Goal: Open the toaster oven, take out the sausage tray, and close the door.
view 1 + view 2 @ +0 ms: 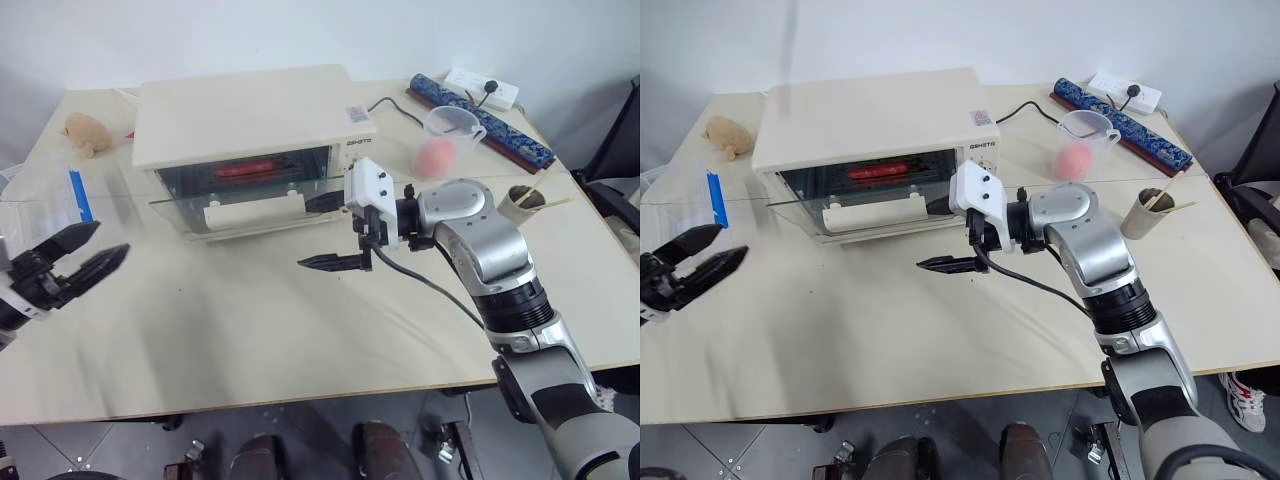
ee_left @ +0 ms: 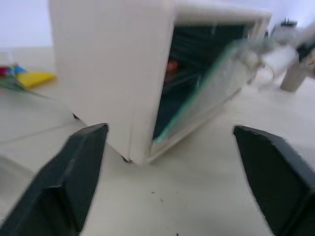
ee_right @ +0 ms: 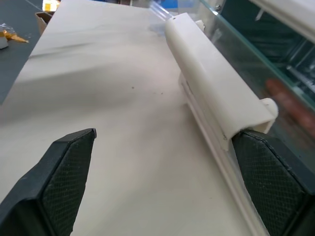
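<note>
Two grippers empty: left gripper (image 1: 78,260) and right gripper (image 3: 162,182) spread | door (image 1: 240,205) ajar, fragile stiff glass | take its bar handle (image 3: 216,105), rigid

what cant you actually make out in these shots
- The silvery metal sausage tray: in the head views, glare on the clear glass door leaves only a red streak; grease stains cannot be told.
- The cream-white boxy toaster oven: its control panel and knob sit behind the right claw and its white wrist block.
- The clear plastic box with blue clips: cut off by the left edge.
- Left wrist view: oven interior blurred.
</note>
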Controlling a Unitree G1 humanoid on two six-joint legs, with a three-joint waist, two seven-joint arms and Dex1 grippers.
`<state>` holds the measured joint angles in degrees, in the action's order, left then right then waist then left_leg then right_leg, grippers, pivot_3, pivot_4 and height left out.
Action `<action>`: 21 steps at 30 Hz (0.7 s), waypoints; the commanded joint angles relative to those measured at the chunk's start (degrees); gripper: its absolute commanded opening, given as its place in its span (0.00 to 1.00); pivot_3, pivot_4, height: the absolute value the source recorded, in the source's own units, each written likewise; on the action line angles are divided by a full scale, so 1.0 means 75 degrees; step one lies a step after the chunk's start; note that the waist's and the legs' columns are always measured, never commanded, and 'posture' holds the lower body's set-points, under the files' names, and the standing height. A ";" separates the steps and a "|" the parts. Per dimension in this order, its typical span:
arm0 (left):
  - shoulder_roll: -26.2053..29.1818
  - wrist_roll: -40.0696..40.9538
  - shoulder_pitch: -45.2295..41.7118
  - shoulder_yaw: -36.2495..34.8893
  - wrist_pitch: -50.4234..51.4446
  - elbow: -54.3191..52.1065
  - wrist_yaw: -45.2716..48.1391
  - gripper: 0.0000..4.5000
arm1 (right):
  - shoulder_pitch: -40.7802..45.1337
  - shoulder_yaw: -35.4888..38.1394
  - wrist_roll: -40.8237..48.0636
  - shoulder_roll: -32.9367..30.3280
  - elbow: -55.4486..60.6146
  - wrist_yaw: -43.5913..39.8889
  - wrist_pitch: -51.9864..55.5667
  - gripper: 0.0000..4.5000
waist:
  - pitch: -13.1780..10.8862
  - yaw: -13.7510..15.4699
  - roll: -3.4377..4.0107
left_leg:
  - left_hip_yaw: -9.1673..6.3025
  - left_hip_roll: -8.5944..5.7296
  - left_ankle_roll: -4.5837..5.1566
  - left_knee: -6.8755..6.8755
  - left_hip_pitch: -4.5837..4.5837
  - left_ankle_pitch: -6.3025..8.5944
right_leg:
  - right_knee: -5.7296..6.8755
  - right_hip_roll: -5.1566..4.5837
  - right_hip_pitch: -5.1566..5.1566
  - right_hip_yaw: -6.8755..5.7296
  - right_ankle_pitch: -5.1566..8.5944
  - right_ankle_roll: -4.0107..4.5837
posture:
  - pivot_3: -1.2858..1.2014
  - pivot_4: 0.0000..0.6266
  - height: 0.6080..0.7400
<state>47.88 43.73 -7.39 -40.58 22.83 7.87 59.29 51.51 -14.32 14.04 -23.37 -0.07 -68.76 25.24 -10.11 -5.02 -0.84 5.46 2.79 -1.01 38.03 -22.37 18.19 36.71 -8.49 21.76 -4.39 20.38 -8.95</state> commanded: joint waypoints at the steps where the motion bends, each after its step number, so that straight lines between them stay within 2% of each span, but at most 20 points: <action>1: 0.0317 0.0412 0.0037 -0.0579 0.0191 -0.0017 0.0199 0.66 | -0.0045 -0.0129 0.0288 0.0152 0.0635 -0.0049 -0.0036 1.00 | 0.0000 0.0000 0.0000 | 0.0001 0.0000 0.0000 0.0000 0.0001 0.0000 | 0.0003 0.0000 0.0001 0.0000 0.0000 0.0000 | 0.52 0.24 1.00; 5: 0.0380 0.0557 -0.0025 -0.0563 0.0333 -0.0035 0.0422 0.38 | -0.0198 -0.0284 0.0223 0.0173 0.0717 -0.0023 -0.0062 1.00 | 0.0000 0.0008 0.0000 | 0.0003 0.0000 -0.0001 0.0001 0.0002 0.0000 | 0.0007 0.0000 0.0003 0.0000 0.0000 0.0000 | 0.52 0.24 1.00; 10: 0.0337 0.0540 -0.0296 0.0015 0.0535 -0.0416 0.0464 0.01 | -0.0420 -0.0522 0.0166 0.0195 0.0943 0.0013 -0.0055 1.00 | 0.0000 0.0023 -0.0001 | 0.0006 -0.0001 -0.0003 0.0002 0.0004 0.0002 | 0.0018 0.0000 0.0003 -0.0001 0.0000 0.0000 | 0.52 0.24 1.00; 21: 0.0047 0.0009 -0.1758 0.1800 0.0643 -0.0115 0.0226 0.00 | -0.0782 -0.0590 0.0100 0.0100 0.1364 0.0450 0.0179 1.00 | 0.0000 0.0023 -0.0004 | 0.0004 -0.0002 -0.0004 0.0006 0.0006 0.0002 | 0.0029 0.0001 0.0009 -0.0002 0.0000 0.0000 | 0.52 0.24 1.00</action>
<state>48.30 44.69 -19.86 -28.29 27.68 7.32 60.28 45.69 -18.43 13.87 -23.00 6.59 -65.46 26.60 -10.11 -4.84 -0.87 5.50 2.77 -1.04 38.08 -22.33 18.21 36.93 -8.48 21.82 -4.42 20.38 -8.95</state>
